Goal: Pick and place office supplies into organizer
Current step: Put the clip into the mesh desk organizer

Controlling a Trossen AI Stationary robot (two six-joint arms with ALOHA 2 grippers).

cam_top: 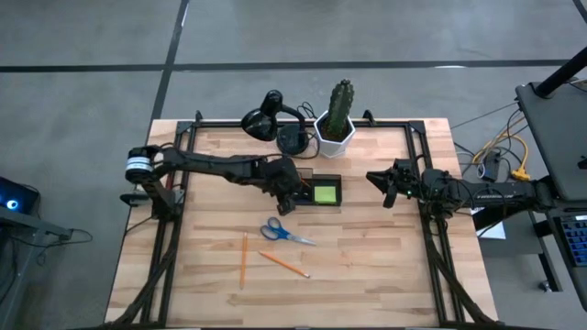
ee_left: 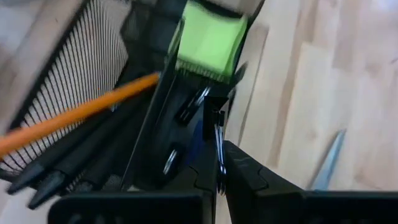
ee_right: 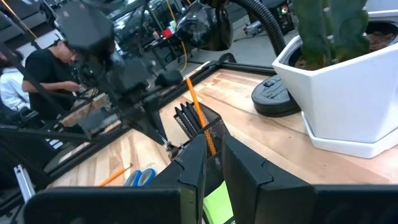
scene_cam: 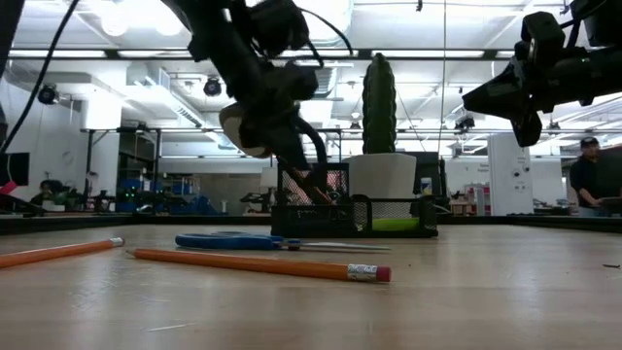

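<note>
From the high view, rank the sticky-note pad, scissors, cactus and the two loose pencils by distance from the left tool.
1. Sticky-note pad, in the organizer beside the left tool.
2. Scissors, just toward the table's front.
3. Cactus, at the back edge; pencils, near the front: too close to call.

A cactus (cam_top: 341, 99) stands upright in a white hexagonal pot (cam_top: 335, 134) at the top centre of the high view, at the far edge of the wooden table (cam_top: 367, 257). Just to its left in that view sits a black desk lamp (cam_top: 262, 120), its round base (cam_top: 293, 139) close beside the pot. In the low view the cactus rises tall at centre frame above the white pot. At the right edge of the high view a dark laptop-like device (cam_top: 555, 137) rests on a side stand, with orange and yellow cables (cam_top: 509, 156) beside it. A person in dark clothing (scene_cam: 586, 180) stands at the far right of the low view; another person in a black shirt (ee_right: 46, 62) shows at the upper left of the right wrist view.
</note>
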